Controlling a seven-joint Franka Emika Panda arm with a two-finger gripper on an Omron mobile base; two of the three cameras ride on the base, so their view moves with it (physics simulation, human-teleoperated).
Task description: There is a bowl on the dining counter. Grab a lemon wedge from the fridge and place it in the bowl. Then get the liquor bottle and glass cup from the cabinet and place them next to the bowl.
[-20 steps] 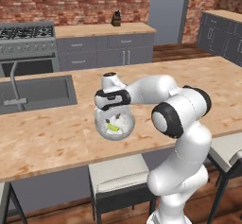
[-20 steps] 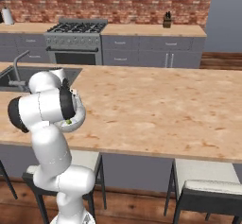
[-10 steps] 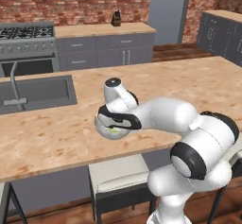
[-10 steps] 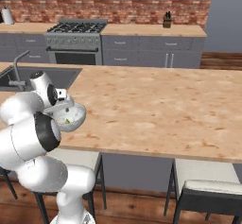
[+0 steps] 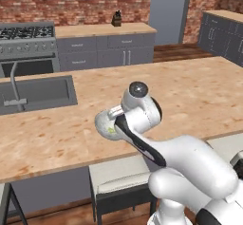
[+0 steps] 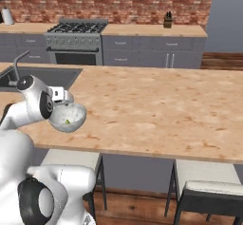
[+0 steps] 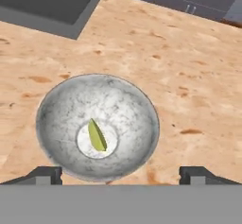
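In the hand view, the sink [image 7: 47,3] sat at the upper left of the frame, sunk into the wooden counter [image 7: 189,76]. Lower down and a bit left of the middle was the bowl [image 7: 56,109], grey and speckled, and the lemon wedge [image 7: 97,135] lay flat on its bottom. The gripper [image 7: 120,175] hung right over the bowl with its two dark tips spread wide apart at the bottom of the frame, one on each side, and nothing between them. So the lemon part looked done. In the left base view the bowl [image 5: 100,123] was in the middle of the frame, near the front edge of the counter, with the big white arm [image 5: 142,112] leaning close over it on the right. That was the worry. If the arm pulled away low or sideways, it could bump the rim and push the bowl toward the edge, or tip it and spill the wedge. In the right base view the bowl [image 6: 71,119] showed at the middle left, again close to the counter's front edge. The bottle and the cup were yet to come, and setting them down too close could knock the bowl too.
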